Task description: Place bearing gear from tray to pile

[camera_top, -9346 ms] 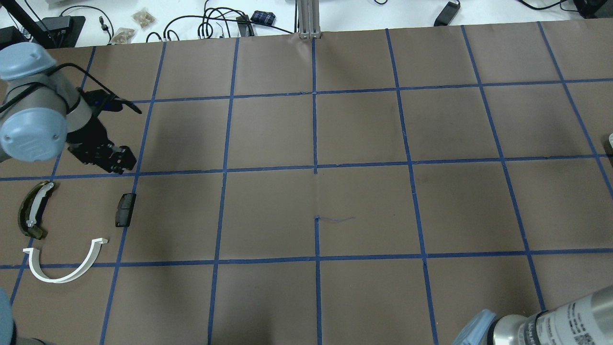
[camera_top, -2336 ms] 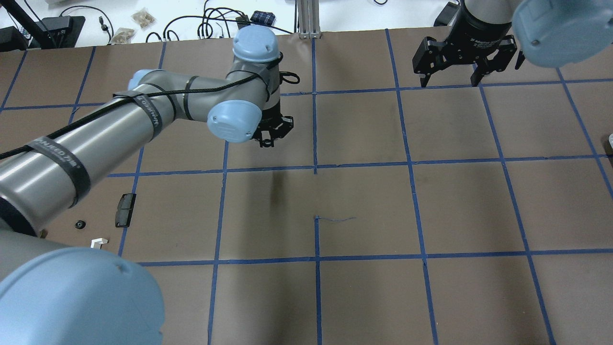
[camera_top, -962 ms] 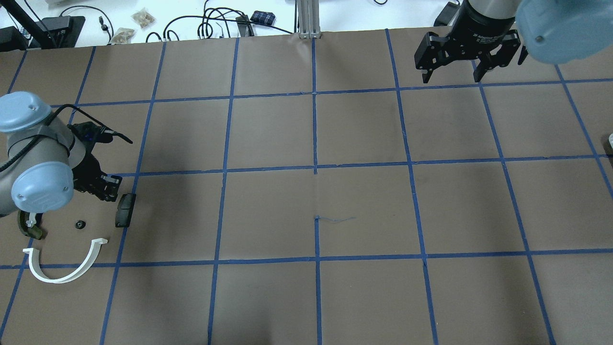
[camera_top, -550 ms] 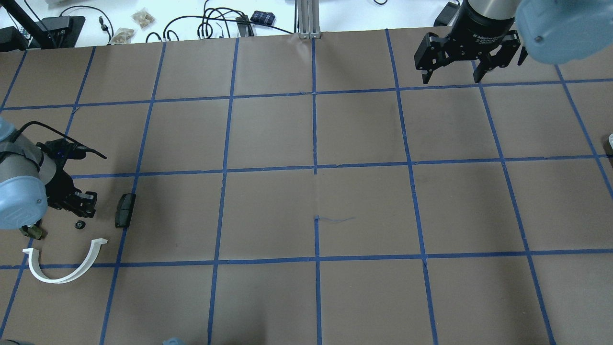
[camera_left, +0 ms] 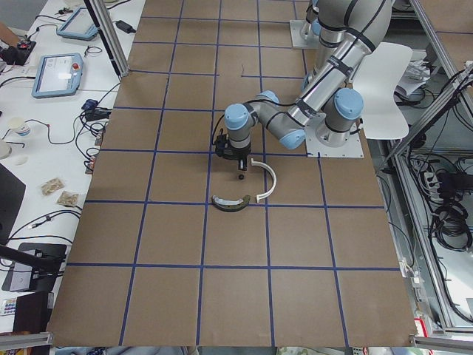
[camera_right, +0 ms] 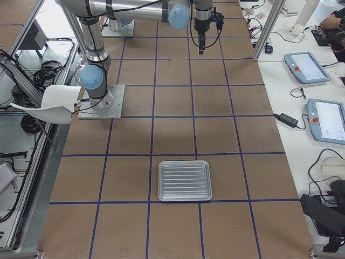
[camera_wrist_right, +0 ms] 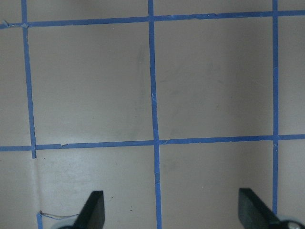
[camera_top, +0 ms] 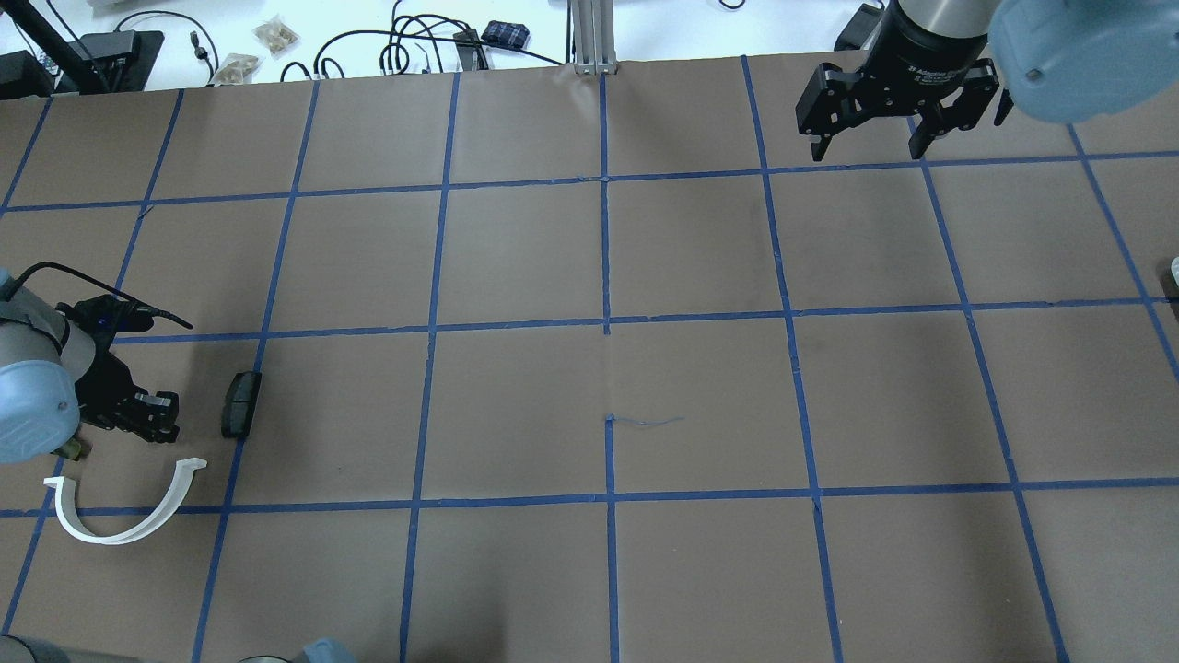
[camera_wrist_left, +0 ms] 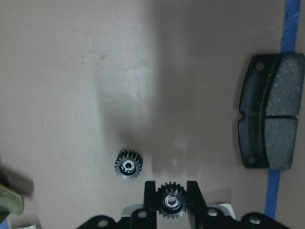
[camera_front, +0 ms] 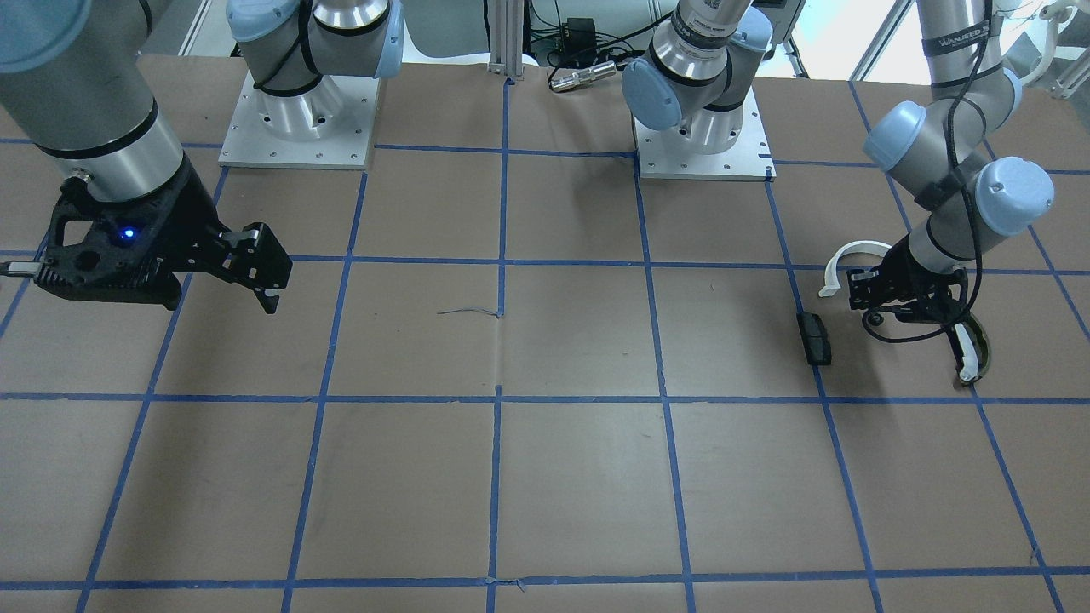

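While the left tool (camera_top: 147, 419) hangs low over the counter (camera_top: 700, 396), clamped on a bearing gear (camera_wrist_left: 171, 202), a second gear (camera_wrist_left: 128, 167) lies just beside it, between the dark block (camera_wrist_left: 270, 117) and the olive-green curved piece (camera_wrist_left: 8, 202). The white half-ring (camera_top: 110, 539) lies near. The right tool (camera_top: 866, 152) hangs well apart, jaws spread.

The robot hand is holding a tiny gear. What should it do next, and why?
Probably open the left gripper and let the bearing gear go: it hangs right over the pile, beside another gear and the dark block.
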You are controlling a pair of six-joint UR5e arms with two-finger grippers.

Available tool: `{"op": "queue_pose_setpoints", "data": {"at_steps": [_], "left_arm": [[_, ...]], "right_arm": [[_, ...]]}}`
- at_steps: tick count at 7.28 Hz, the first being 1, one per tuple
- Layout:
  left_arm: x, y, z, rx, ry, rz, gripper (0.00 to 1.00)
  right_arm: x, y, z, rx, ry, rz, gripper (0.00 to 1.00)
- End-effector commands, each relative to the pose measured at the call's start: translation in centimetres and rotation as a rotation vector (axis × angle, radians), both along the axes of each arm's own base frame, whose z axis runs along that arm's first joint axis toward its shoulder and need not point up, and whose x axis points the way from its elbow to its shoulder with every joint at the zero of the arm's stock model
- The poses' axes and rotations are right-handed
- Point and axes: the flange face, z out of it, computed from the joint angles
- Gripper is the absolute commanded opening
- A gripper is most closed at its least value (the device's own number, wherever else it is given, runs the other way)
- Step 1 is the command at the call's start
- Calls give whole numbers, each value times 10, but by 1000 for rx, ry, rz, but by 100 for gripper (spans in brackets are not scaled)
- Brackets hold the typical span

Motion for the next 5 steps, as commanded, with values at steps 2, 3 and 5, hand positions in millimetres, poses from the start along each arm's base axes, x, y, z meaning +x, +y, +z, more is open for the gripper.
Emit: {"op": "queue_pose_setpoints", "data": {"at_steps": [2,3,5], "left_arm": [[5,-8,-1,-35,-26,-1,9],[6,-8,-2,-35,-25,-2,9],[6,-8,-8,-25,-20,5,19]], "right_arm": [[0,0,-1,1,-3,-2,100],[0,1,-1,1,-5,-3,100],[1,1,1,-2,-5,-5,100]]}}
